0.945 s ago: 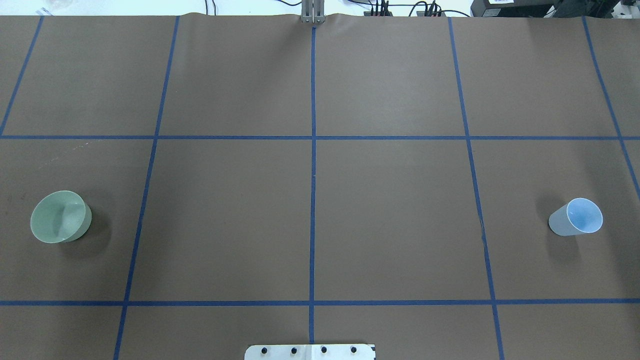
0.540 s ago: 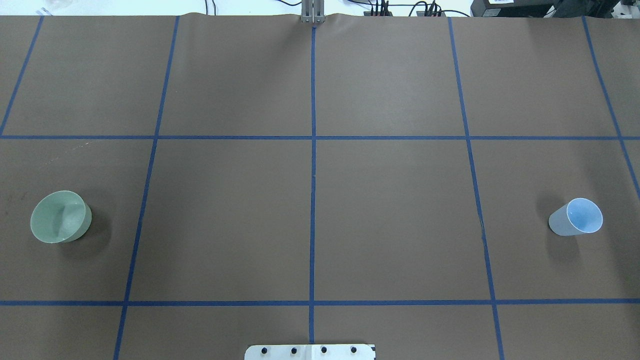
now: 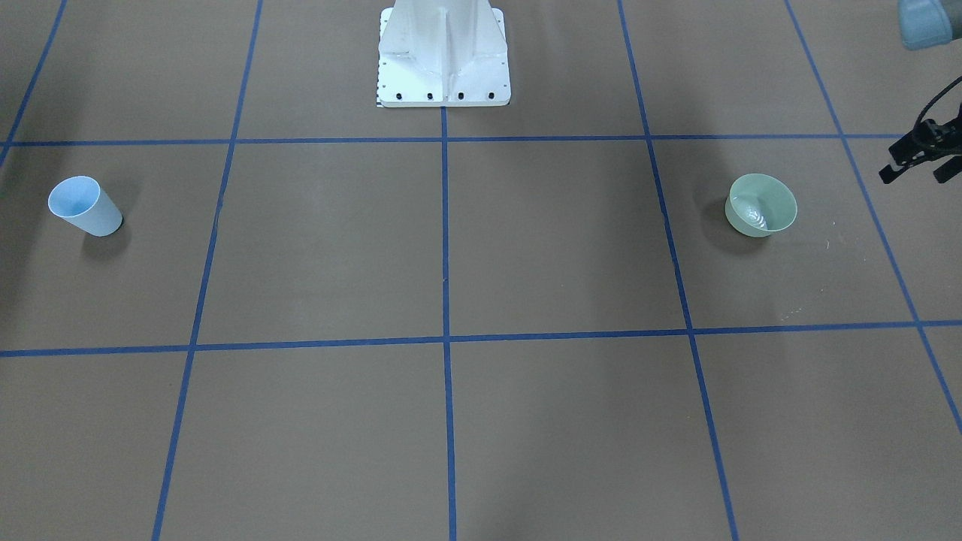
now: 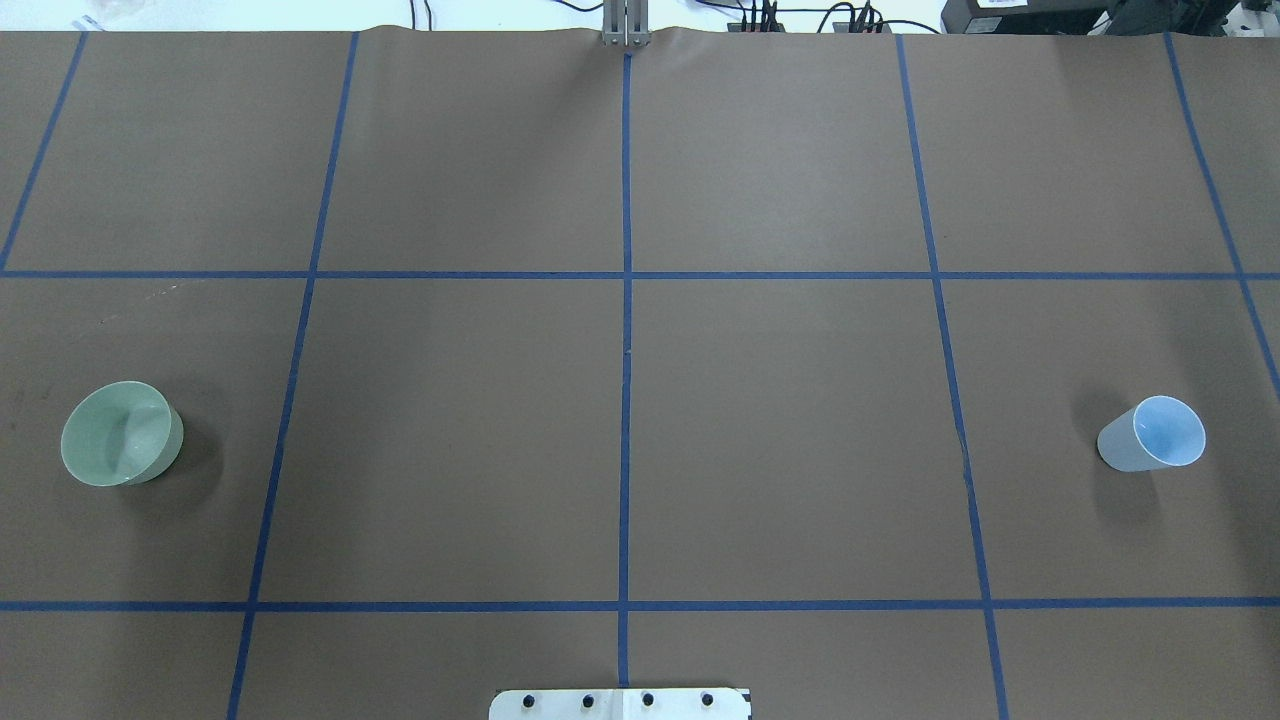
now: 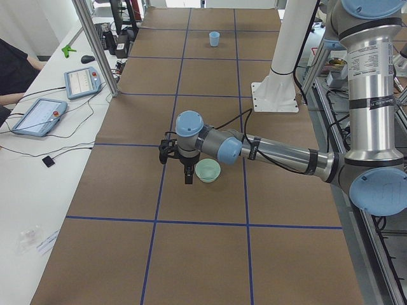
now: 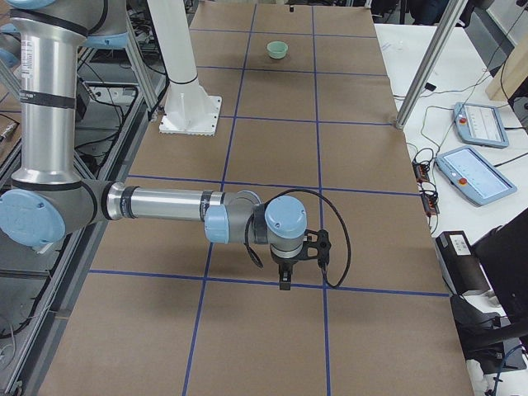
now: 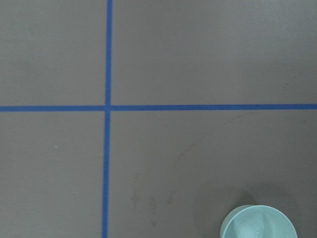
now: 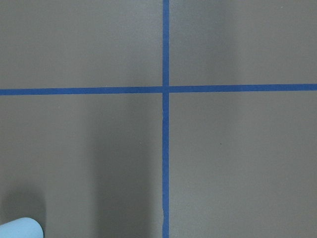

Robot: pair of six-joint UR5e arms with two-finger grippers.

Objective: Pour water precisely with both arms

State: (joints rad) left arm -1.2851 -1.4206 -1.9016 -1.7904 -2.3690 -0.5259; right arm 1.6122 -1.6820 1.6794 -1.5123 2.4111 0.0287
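Note:
A pale green bowl stands on the table's left side, and shiny glints of water show inside it. A pale blue cup stands upright at the far right. My left gripper hangs above the table just outside the bowl, its two black fingers apart and nothing between them. The left wrist view catches the bowl's rim at its lower edge. My right gripper points down near the cup; I cannot tell whether it is open or shut.
The white bolted pedestal stands at the middle of the robot's side. Blue tape lines divide the brown table into squares. Tablets and cables lie on a white side bench beyond the table's far edge.

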